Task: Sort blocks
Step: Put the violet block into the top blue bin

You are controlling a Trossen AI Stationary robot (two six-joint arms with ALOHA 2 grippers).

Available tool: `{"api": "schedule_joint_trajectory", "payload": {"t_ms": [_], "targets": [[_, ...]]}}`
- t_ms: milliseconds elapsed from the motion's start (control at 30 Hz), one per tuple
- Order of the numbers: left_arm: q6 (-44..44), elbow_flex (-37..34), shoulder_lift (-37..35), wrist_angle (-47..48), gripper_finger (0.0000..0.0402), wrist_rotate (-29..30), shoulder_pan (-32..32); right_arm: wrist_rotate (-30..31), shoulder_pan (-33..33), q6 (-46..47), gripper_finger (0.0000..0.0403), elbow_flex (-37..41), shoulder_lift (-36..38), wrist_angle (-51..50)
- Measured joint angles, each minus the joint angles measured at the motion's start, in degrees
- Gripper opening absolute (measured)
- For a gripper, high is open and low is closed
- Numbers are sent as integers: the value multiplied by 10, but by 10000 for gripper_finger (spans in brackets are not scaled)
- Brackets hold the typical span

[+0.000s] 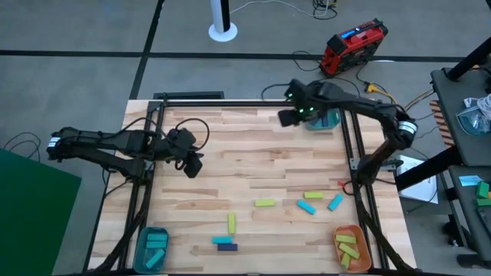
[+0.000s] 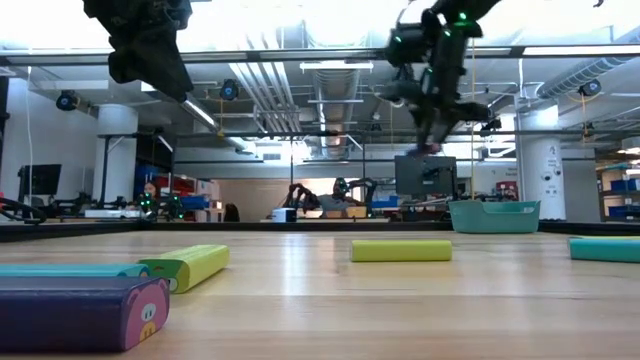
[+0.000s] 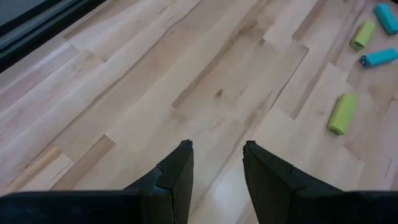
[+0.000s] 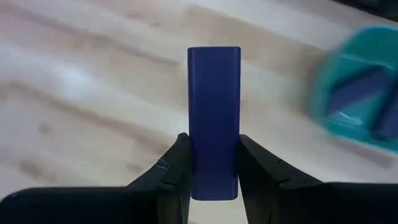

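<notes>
While the right hand (image 4: 214,168) grips a purple block (image 4: 214,118) between its fingers, the block's long axis runs straight out from the hand, its free end forward. In the high view this hand (image 1: 295,115) hangs above the far right part of the surface (image 1: 230,153), just beside a teal bowl (image 1: 326,120) that already holds purple blocks. The left hand (image 3: 216,163) hovers over bare wood at the left, fingers a small way apart and holding nothing.

Nearest the low camera lie a purple block (image 2: 80,310), a cyan one (image 2: 65,269) and a yellow-green one (image 2: 190,265) angled away. Farther off, another yellow-green block (image 2: 401,250) lies crosswise. Bowls sit at the near corners: teal (image 1: 152,247) with cyan blocks, orange (image 1: 351,245) with yellow-green ones. Beyond is a workshop with ceiling pipes.
</notes>
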State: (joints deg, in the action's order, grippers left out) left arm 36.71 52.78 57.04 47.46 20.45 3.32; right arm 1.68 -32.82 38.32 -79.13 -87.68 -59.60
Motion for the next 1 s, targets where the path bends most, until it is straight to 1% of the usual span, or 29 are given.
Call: {"api": "schedule_joint_trajectory", "payload": {"t_ms": [233,433,667,800,933,1000], "targets": [[0,0,0,-1,118,0,-20,1,-102,0,88,82,42,4],[10,0,0,-3,118,0,-42,14,-156,-9,88,133,53,39],[27,0,0,-4,118,0,-58,15,-183,-15,88,183,50,137],[37,0,0,-4,118,0,-59,15,-189,-14,88,204,50,153],[45,0,0,-5,118,-1,-60,29,-189,-14,126,215,50,153],[45,0,0,-5,118,-1,-60,30,-189,-14,138,215,50,154]]}}
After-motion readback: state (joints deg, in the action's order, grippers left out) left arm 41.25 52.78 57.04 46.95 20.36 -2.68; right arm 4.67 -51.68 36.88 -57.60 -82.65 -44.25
